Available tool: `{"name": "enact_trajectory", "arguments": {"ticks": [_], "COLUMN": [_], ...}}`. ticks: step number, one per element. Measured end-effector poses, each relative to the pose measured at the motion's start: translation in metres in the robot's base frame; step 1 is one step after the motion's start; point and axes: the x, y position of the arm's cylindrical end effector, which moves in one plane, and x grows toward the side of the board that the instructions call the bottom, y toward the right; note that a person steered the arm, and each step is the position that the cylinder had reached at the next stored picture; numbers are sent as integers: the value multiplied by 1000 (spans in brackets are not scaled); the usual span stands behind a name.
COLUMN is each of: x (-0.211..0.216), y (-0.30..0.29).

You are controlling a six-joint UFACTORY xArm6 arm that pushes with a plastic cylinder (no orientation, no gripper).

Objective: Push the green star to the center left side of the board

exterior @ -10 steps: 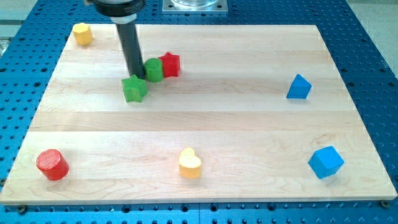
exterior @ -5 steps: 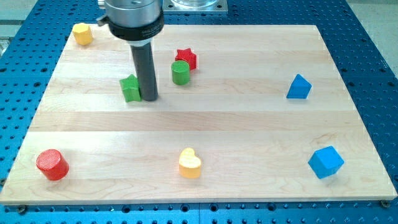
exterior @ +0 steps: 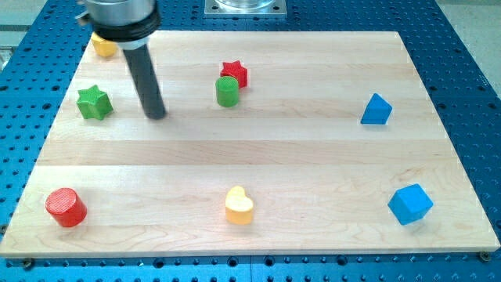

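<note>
The green star (exterior: pixel 94 103) lies near the board's left edge, in the upper-middle part of the view's left. My tip (exterior: pixel 156 116) stands on the board to the right of the star, apart from it by a clear gap. The dark rod rises from the tip toward the view's top left.
A green cylinder (exterior: pixel 227 91) and a red star (exterior: pixel 234 74) touch at upper centre. A yellow block (exterior: pixel 102 45) is partly hidden behind the rod's mount at top left. A red cylinder (exterior: pixel 65 207), yellow heart (exterior: pixel 239 205), blue triangular block (exterior: pixel 376 110) and blue cube (exterior: pixel 410 204) lie elsewhere.
The green star has slid left toward the board's left edge. My tip moved around to its right side and followed leftward. The green cylinder and red star shifted right, then stayed.
</note>
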Motion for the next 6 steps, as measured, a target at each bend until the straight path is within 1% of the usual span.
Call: {"name": "enact_trajectory", "arguments": {"ticks": [1, 2, 3, 4, 5, 6], "x": [-31, -29, -10, 12, 9, 24], "y": [-6, -55, -117, -139, -106, -27]}}
